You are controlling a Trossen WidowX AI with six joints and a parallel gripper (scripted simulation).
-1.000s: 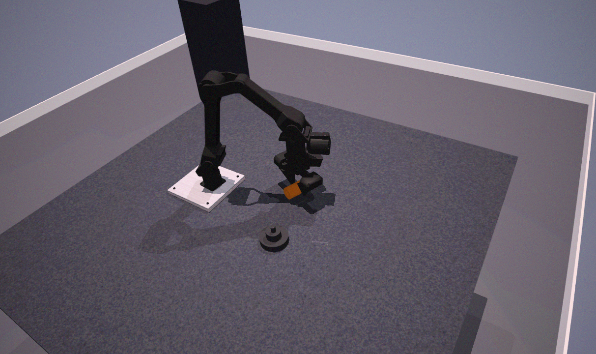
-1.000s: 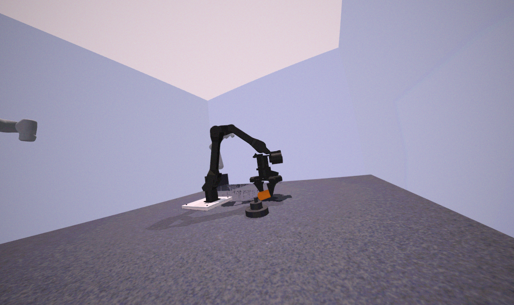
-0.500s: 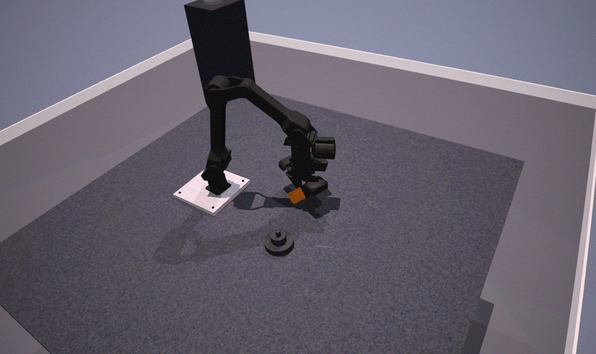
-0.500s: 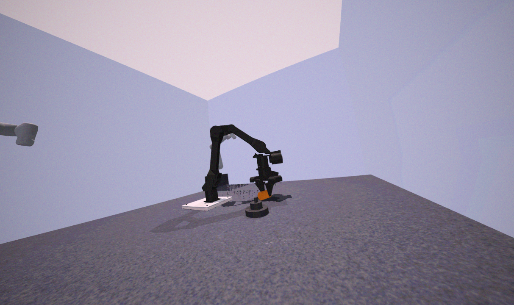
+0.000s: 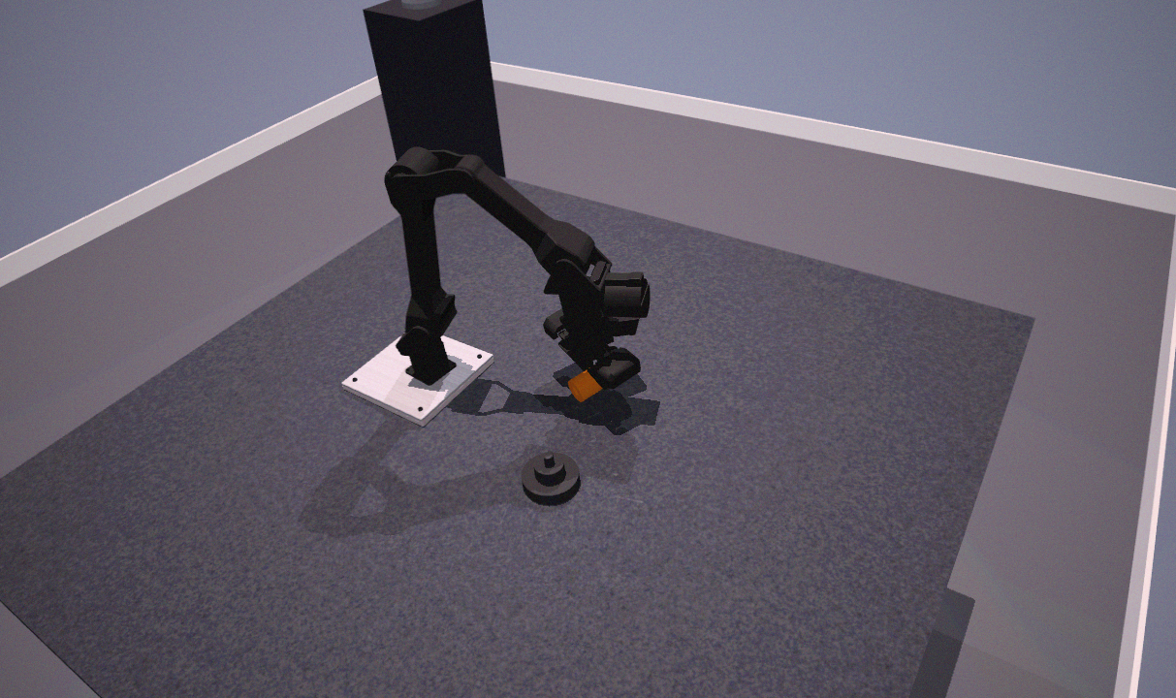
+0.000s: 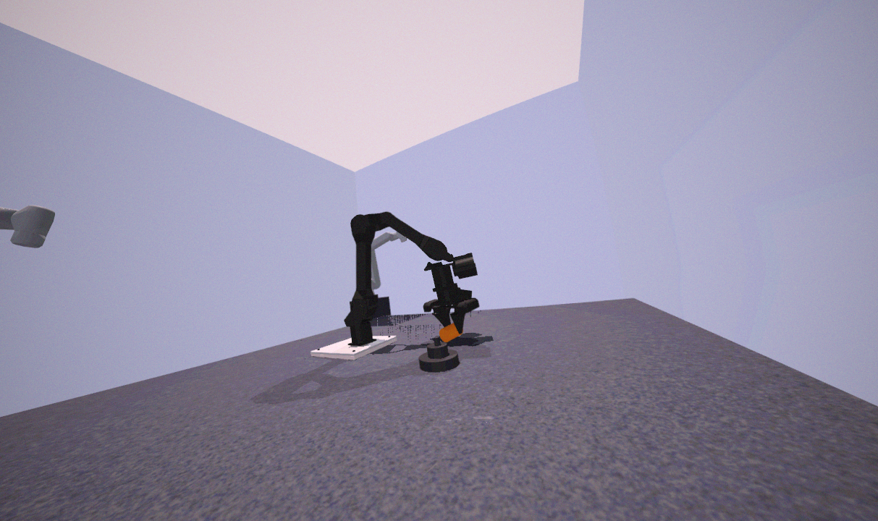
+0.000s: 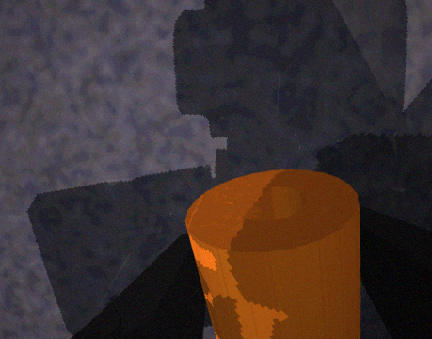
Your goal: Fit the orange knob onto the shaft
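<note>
The orange knob (image 5: 584, 386) (image 6: 449, 333) (image 7: 296, 282) is a short cylinder, held tilted and low over the floor; whether it touches the floor I cannot tell. My gripper (image 5: 593, 378) (image 6: 452, 328) (image 7: 271, 234) is shut on it, one dark finger on each side. In the wrist view a shaded round recess shows in the knob's end face; its flat side cannot be made out. The dark round pedestal (image 5: 551, 492) (image 6: 439, 364) stands upright with its short shaft (image 5: 549, 460) (image 6: 436, 341) bare, nearer the top camera than the knob. The shaft's flat side does not show.
The arm's white base plate (image 5: 383, 382) (image 6: 338, 353) lies left of the knob in the top and exterior views. Pale low walls (image 5: 835, 174) edge the dark speckled floor (image 5: 747, 521). A tall dark block (image 5: 439, 86) stands behind the arm. Arm shadows fall around the knob.
</note>
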